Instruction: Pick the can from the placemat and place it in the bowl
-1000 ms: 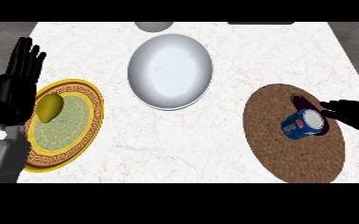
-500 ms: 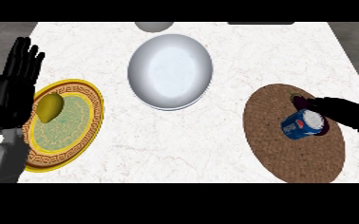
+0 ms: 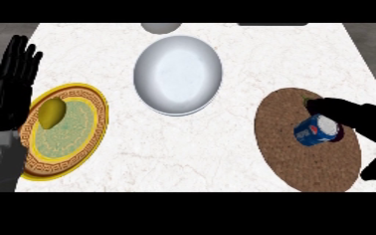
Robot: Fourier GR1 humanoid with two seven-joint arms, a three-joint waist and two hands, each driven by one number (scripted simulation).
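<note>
Right hand (image 3: 349, 113) curls its fingers over the can (image 3: 317, 130), which stands upright on the placemat (image 3: 294, 154), well apart from the bowl (image 3: 178, 74); a partial hold could let the round can roll away on lifting.

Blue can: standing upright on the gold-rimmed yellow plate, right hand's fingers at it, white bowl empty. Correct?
Not quite. The blue can stands upright on the round brown woven placemat, not on the gold-rimmed yellow plate, which holds a yellow-green fruit. The head view shows this. The rest holds: the right hand has its fingers at the can, and the white bowl is empty.
</note>
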